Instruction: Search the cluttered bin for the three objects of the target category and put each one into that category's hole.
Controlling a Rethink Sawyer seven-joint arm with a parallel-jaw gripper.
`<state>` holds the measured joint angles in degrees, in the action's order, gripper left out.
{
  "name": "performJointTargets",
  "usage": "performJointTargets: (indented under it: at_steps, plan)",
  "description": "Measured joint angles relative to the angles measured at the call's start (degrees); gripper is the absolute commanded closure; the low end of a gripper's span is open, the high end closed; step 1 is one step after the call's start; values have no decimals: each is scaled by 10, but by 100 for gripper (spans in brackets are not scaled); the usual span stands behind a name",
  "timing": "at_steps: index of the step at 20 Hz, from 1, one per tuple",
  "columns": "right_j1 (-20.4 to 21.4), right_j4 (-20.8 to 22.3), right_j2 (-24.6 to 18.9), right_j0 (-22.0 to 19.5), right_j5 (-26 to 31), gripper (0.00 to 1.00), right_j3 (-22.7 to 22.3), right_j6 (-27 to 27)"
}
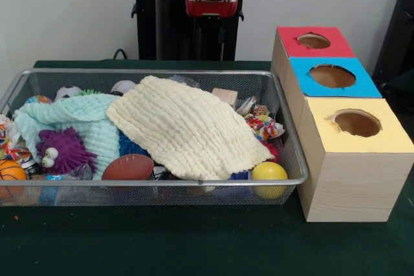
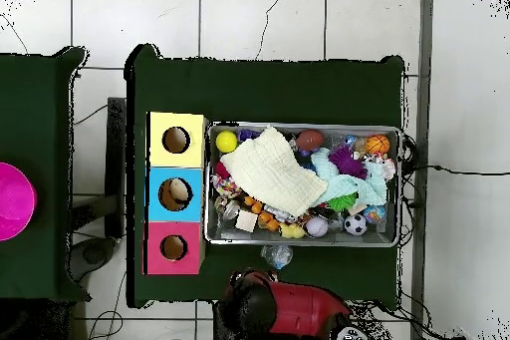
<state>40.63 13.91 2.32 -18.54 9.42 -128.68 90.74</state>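
The wire-mesh bin [image 1: 294, 159] [image 2: 402, 186] is packed with toys under a cream cloth [image 1: 187, 127] [image 2: 271, 171] and a mint cloth [image 1: 77, 117]. One see-through wrinkly plastic lump [image 2: 276, 254] sits at the bin's robot-side rim; it peeks out behind the cream cloth in the front view [image 1: 184, 81]. It is just outside the rim. Another clear lump [image 1: 246, 105] lies near the boxes. My gripper [image 1: 211, 27] hangs drawn back above the table's far side, dark against the pedestal.
Three wooden boxes with holes stand beside the bin: red top [image 1: 314, 41] [image 2: 173, 247], blue top [image 1: 332, 76] [image 2: 175, 193], yellow top [image 1: 357, 123] [image 2: 176, 140]. A yellow ball [image 1: 269, 174], a purple spiky toy [image 1: 63, 150], a football [image 1: 128, 167] and a basketball [image 1: 11, 172] lie along the near wall.
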Motion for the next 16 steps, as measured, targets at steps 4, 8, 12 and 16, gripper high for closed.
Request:
performJointTargets:
  at_steps: [4,8,12,16]
  plan:
    - [7,17,-6,-10,0,0,-11,0]
    - [19,40,-17,-35,4,0,-24,0]
    - [23,61,-31,-70,13,0,-23,0]
    - [22,81,-42,-104,27,0,-21,0]
